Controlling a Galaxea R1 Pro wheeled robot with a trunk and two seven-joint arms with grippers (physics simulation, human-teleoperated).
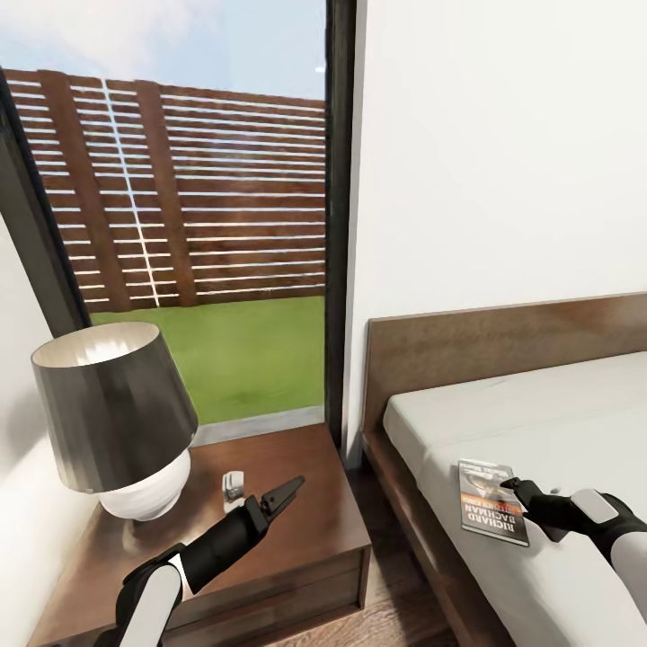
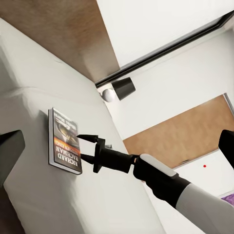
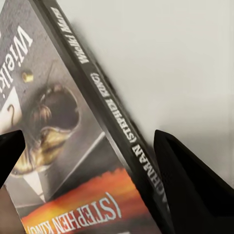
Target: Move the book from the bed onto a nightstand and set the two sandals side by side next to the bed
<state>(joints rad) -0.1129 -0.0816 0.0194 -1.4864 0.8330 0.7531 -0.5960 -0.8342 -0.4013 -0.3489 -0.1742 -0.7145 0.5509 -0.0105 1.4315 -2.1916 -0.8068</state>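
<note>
The book (image 1: 490, 500) lies flat on the bed's pale mattress (image 1: 557, 413) near its left edge, its dark cover showing an orange band and "RICHARD BACHMAN". My right gripper (image 1: 519, 492) is open at the book's right edge. In the right wrist view its two black fingers (image 3: 190, 185) stand either side of the book's spine (image 3: 97, 97). The left wrist view shows the same gripper (image 2: 84, 146) with its tips at the book (image 2: 63, 141). My left gripper (image 1: 286, 492) hovers open and empty over the dark brown nightstand (image 1: 314, 539). The sandals are out of view.
A lamp (image 1: 117, 413) with a dark shade and white base stands on the nightstand's left half, with a small pale object (image 1: 234, 487) beside it. The dark wood headboard (image 1: 503, 346) runs behind the mattress. A tall black-framed window (image 1: 340, 225) rises behind the nightstand.
</note>
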